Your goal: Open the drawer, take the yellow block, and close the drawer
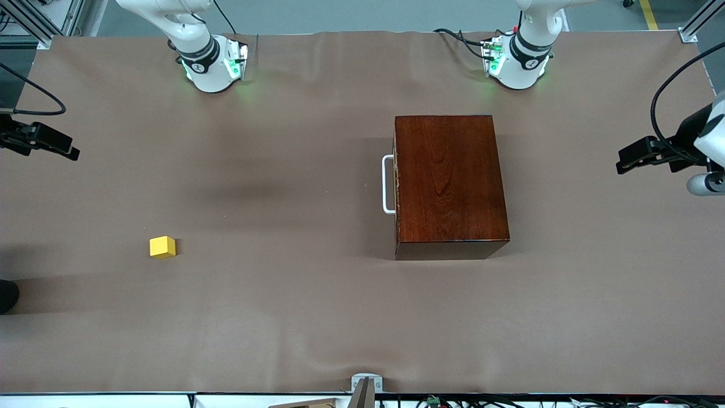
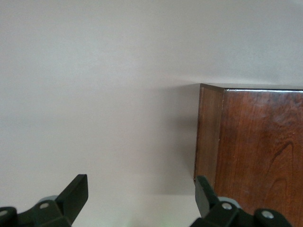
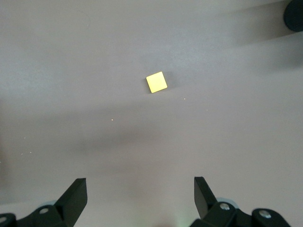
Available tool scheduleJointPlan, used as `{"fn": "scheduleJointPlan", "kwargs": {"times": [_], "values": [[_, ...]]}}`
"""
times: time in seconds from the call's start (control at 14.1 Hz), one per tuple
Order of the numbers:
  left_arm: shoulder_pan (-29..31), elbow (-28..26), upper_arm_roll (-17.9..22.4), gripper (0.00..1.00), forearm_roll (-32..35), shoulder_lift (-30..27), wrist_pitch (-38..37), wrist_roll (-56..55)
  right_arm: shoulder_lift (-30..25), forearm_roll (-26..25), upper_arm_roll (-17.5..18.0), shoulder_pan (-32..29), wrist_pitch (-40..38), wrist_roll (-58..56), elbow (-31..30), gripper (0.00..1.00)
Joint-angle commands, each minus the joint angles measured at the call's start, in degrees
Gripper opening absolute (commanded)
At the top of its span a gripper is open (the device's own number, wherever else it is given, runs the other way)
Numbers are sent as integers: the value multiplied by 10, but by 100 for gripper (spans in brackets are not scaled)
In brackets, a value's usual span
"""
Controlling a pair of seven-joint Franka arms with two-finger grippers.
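Table cover [image 1: 283, 317]: plain dull brown, no pattern. Wooden box [image 1: 450, 181]: glossy dark reddish-brown, wavy grain seen on top. Drawer handle [image 1: 387, 185] at the box's 9 o'clock edge: white. Yellow block [image 1: 162, 247]: flat bright yellow, unmarked. Gripper fingers [image 3: 75, 196] shown black in both wrist views. Arm bases [image 1: 212, 62]: white, green-lit.

We are looking at a robotics laboratory. Two white robot arm bases [image 1: 212, 65] with glowing green status lights are bolted along one edge of a wide surface [image 1: 294, 317] covered in plain brown sheeting. Aluminium frame struts [image 1: 42, 25] rise at its corners, black cables [image 1: 459, 38] trail from the bases, and more wiring [image 1: 510, 401] runs along the edge nearest the front camera. A grey industrial floor with a yellow safety line [image 1: 649, 14] shows past the bases.
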Motion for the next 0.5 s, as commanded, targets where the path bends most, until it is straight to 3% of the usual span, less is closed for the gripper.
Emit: {"fn": "scheduleJointPlan", "kwargs": {"times": [0.0,0.14,0.43], "values": [[-88,-41,90,100,-6,-43,10,13,2,-7,8,-10,-8,4,9,100],[-116,-44,120,100,-12,-47,10,52,2,-7,8,-10,-8,5,9,100],[-109,-44,122,100,-23,-54,10,72,3,-7,8,-10,-8,2,9,100]]}}
